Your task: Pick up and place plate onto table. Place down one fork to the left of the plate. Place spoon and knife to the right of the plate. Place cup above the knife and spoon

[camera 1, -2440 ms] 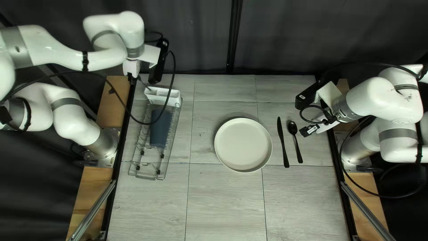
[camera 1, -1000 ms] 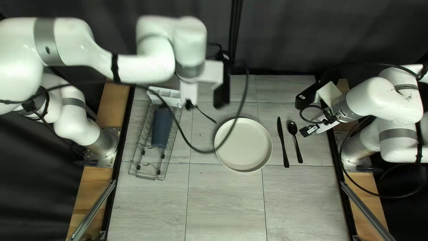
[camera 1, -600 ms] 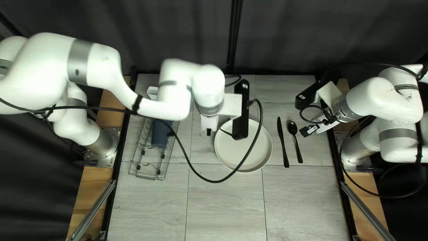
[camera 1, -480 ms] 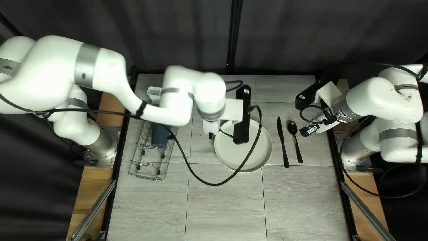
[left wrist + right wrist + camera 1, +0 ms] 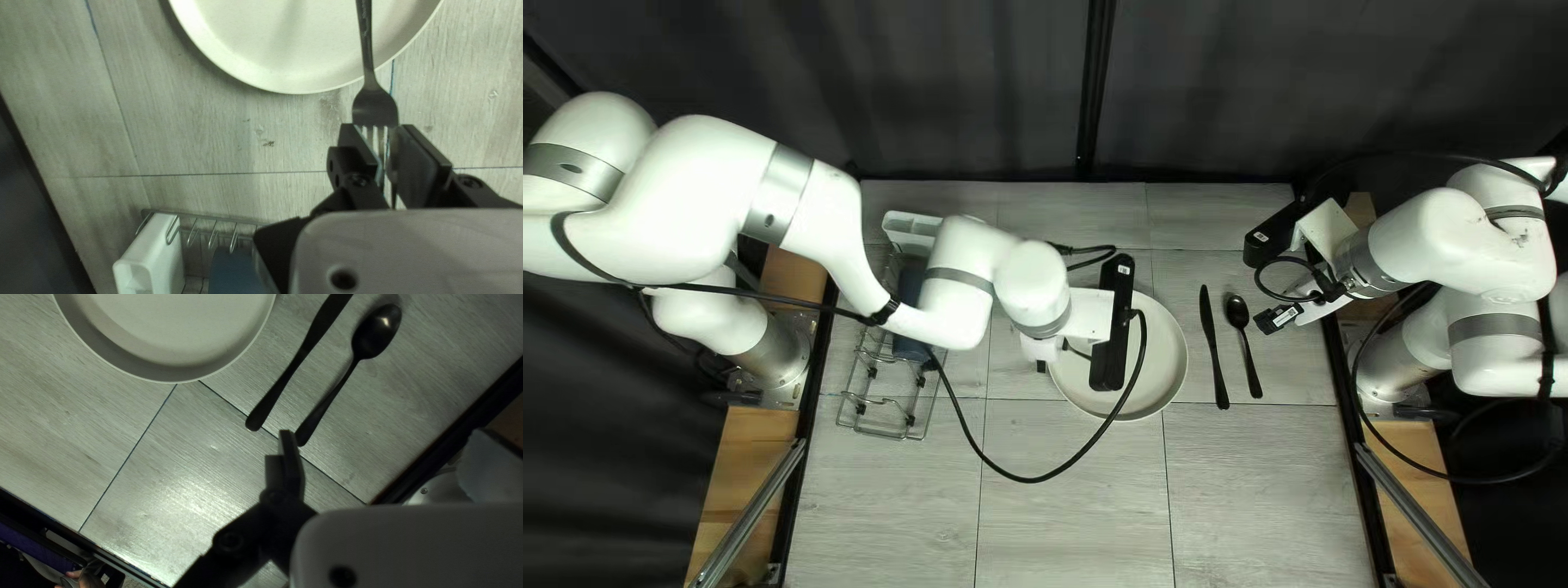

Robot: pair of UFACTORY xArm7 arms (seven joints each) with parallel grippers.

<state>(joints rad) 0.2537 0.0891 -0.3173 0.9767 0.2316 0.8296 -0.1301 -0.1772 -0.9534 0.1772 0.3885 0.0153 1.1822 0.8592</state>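
As the left gripper point(image 5: 1041, 366) hangs beside the pale, round, smooth-rimmed plate point(image 5: 1160, 365), its jaws are drawn nearly together, pinching the tines of one dark metal fork point(image 5: 375, 106); the handle reaches over the plate's rim; and over at the right gripper point(image 5: 1274, 319), the jaws are spread wide with nothing in them; one slim black knife point(image 5: 1213, 348) and one glossy, oval-bowled spoon point(image 5: 1238, 314) lie between it and the plate, knife nearer the plate; wood-grained table point(image 5: 1067, 512) under everything; one blue cup point(image 5: 909, 348) in the one wire rack point(image 5: 900, 438), by a white boxy holder point(image 5: 169, 256).
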